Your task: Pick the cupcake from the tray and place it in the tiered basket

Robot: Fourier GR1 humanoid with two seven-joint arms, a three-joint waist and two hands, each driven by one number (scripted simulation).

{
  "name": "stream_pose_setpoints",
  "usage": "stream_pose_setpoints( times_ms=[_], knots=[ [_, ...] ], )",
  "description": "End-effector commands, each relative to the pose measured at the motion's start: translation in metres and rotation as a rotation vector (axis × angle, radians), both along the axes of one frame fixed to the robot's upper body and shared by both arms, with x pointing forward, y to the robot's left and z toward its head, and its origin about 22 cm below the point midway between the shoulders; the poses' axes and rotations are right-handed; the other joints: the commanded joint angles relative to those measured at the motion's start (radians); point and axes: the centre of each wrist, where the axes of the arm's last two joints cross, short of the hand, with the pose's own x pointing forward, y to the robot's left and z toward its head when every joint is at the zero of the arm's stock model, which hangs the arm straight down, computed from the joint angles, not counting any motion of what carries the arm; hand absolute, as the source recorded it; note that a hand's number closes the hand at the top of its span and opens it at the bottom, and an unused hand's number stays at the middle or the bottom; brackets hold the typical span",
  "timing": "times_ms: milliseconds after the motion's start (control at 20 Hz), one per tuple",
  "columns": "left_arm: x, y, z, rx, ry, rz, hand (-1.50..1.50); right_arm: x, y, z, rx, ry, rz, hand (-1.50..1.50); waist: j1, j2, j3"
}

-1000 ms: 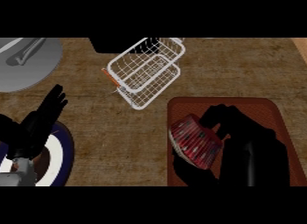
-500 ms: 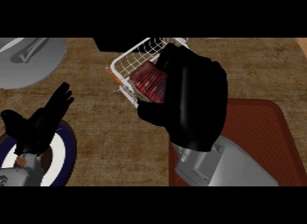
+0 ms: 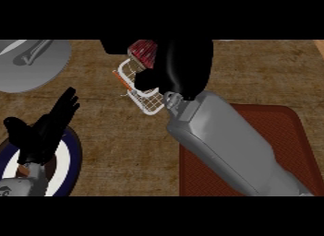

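We see the right hand [image 3: 183, 64] at the top of the view, fingers curled round the cupcake [image 3: 144, 50]. Only the cupcake's red pleated wrapper shows; the hand hides the rest. The cupcake sits over the far part of the white wire tiered basket [image 3: 142, 105], and we cannot tell if it touches the wire. It is well apart from the brown-red tray [image 3: 290, 133]. The grey right forearm [image 3: 225, 143] slants up from the lower edge across the tray. The left hand [image 3: 43, 131] rests lower left, fingers straight and spread, pointing up, holding nothing, over a blue-rimmed plate [image 3: 73, 156]. A grey round dish [image 3: 28, 71] sits upper left on the brown worktop [image 3: 117, 138].
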Motion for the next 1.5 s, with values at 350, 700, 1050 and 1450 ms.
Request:
stream_pose_setpoints(
  times_ms=[350,700,1050,1450],
  knots=[
    [0.000,0.008,0.004,-0.003,0.010,0.023,0.00,0.035,0.014,-0.036,0.071,0.058,-0.137,1.50,-0.011,-0.002,0.001],
    [0.015,-0.010,0.002,0.009,-0.009,0.008,0.00,0.068,0.017,-0.047,0.037,0.013,-0.174,1.50,0.002,0.006,0.000],
    [0.008,-0.004,-0.002,0.017,-0.005,0.005,0.00,0.084,0.009,-0.050,0.125,-0.127,-0.188,-1.50,0.007,0.007,0.000],
    [0.017,0.008,0.006,0.002,-0.001,0.000,0.00,0.093,0.014,-0.038,0.195,-0.184,-0.173,-1.50,0.002,0.006,0.000]
  ],
)
